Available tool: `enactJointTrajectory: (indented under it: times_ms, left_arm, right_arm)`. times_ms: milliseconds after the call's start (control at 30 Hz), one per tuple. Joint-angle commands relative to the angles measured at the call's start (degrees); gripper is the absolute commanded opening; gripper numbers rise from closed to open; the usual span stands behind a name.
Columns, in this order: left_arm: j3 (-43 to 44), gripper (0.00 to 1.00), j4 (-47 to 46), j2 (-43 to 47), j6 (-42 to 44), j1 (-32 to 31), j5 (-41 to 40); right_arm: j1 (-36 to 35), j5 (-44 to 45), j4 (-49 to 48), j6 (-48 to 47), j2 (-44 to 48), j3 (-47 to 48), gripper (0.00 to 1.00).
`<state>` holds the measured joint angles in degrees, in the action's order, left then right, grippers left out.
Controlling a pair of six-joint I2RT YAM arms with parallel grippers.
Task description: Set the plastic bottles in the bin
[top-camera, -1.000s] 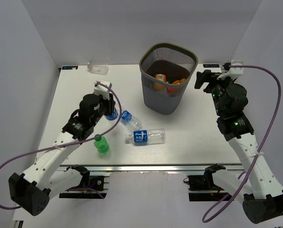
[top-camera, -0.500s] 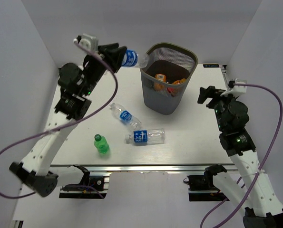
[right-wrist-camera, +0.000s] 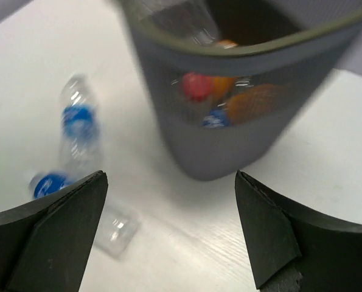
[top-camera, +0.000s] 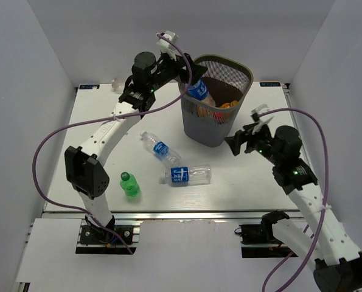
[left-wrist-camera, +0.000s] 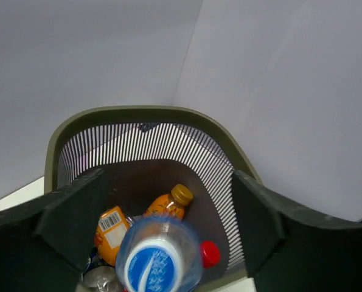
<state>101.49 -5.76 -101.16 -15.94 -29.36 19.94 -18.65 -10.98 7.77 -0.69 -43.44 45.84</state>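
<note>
Since half a second ago, your left arm has swung from just left of the bin to above it, bringing the blue-labelled bottle (top-camera: pixel 198 91) along. Your left gripper (top-camera: pixel 188 72) is spread wide over the rim so the bottle can drop. The bottle sits between the fingers with a gap on each side, above the orange bottles (left-wrist-camera: pixel 168 204) already inside. It looks released, though the view cannot rule out contact. Your right gripper (right-wrist-camera: pixel 170 182) is fully open and empty, just right of the bin. A clear bottle (top-camera: pixel 159 148) lies mid-table. A second clear bottle (top-camera: pixel 187 175) and a green bottle (top-camera: pixel 129 184) lie toward the near edge, with open table around the green one.
</note>
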Motion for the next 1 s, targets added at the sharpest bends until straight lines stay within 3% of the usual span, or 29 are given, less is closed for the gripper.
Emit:
enactJointTrajectory:
  times_ms: [0, 133, 233, 333, 433, 533, 733, 933, 967]
  left_arm:
    - [8.5, 0.98, 5.4, 0.9, -0.1, -0.1, 0.7]
    - [11.2, 0.98, 10.3, 1.7, 2.7, 0.0, -4.0]
    - [9.7, 0.98, 14.5, 4.2, 3.9, 0.8, -10.7]
    - [2.3, 0.98, 16.0, 9.2, 1.4, 4.7, -17.1]
    - [-10.8, 0.98, 14.0, 15.9, -4.9, 13.8, -15.4]
    - [-25.0, 0.98, 13.0, 20.8, -9.3, 20.9, -19.6]
    - [-42.7, 0.98, 13.6, 30.0, -13.4, 25.8, -31.8]
    - [-44.6, 0.98, 17.7, 29.5, -15.4, 27.2, -33.6]
    - [-44.6, 0.98, 18.4, 29.4, -15.8, 27.3, -34.4]
  right_arm:
    - [-3.5, -12.9, 3.1, -9.0, -3.3, 2.2, 0.89]
    - [-10.3, -11.3, 7.0, -14.9, -9.4, 3.1, 0.89]
    - [-19.7, -5.7, 9.1, -20.6, -15.4, 4.3, 0.89]
    - [-25.2, -2.3, 11.0, -24.9, -23.0, 6.4, 0.89]
    - [-28.4, 0.8, 10.3, -31.1, -30.6, 8.6, 0.89]
    - [-30.6, 4.8, 11.0, -34.5, -38.5, 12.6, 0.89]
    - [-31.9, 1.9, 13.8, -36.6, -47.9, 16.2, 0.89]
    - [-33.5, 1.5, 15.2, -35.4, -55.2, 16.8, 0.89]
    - [-33.6, 1.5, 15.6, -35.3, -55.7, 17.1, 0.84]
